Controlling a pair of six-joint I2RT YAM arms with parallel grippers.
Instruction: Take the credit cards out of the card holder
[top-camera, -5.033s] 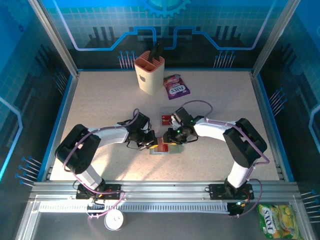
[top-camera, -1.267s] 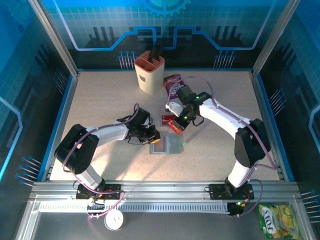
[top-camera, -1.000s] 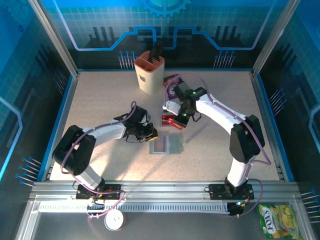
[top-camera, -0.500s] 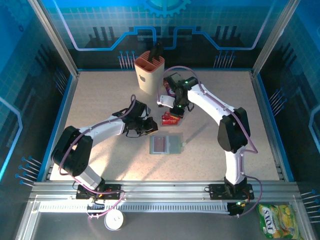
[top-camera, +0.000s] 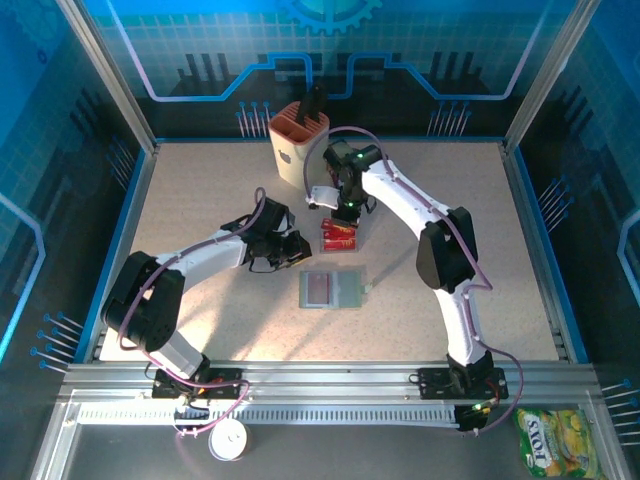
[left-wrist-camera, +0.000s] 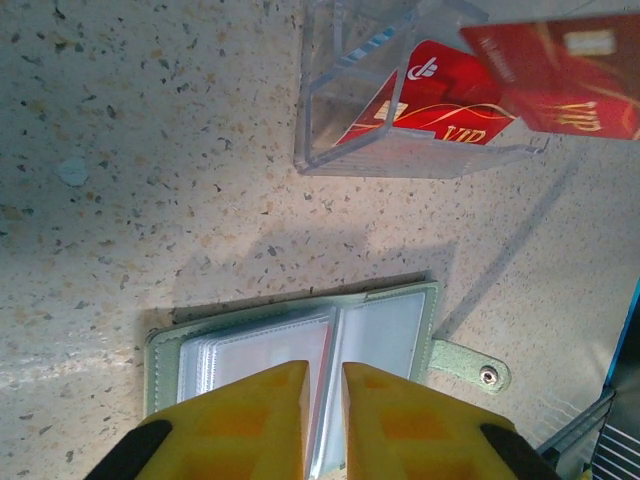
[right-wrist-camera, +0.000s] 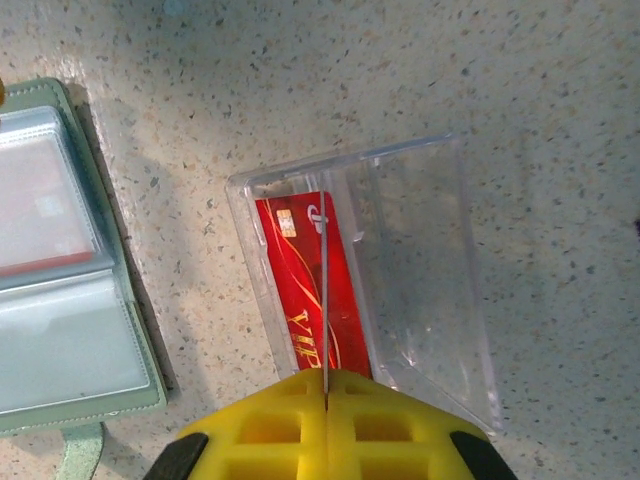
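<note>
The grey-green card holder (top-camera: 331, 290) lies open on the table, its clear sleeves up (left-wrist-camera: 300, 345) (right-wrist-camera: 60, 300). A red edge shows between its sleeves. My right gripper (top-camera: 347, 212) (right-wrist-camera: 326, 385) is shut on a red credit card, seen edge-on (right-wrist-camera: 325, 290) and flat (left-wrist-camera: 560, 70). It hangs over a clear plastic tray (top-camera: 338, 237) (right-wrist-camera: 420, 260) that holds another red card (right-wrist-camera: 300, 290) (left-wrist-camera: 430, 100). My left gripper (top-camera: 290, 250) (left-wrist-camera: 324, 375) hovers up and left of the holder, jaws a narrow gap apart with nothing between them.
A beige slotted cup (top-camera: 299, 143) stands at the back, just left of the right arm. A yellow candy packet (top-camera: 555, 440) lies off the table at the front right. Bare tabletop lies left and right of the holder.
My right gripper carried the red card from the holder back to above the clear tray. My left gripper drew off the holder to the upper left and its jaws parted slightly.
</note>
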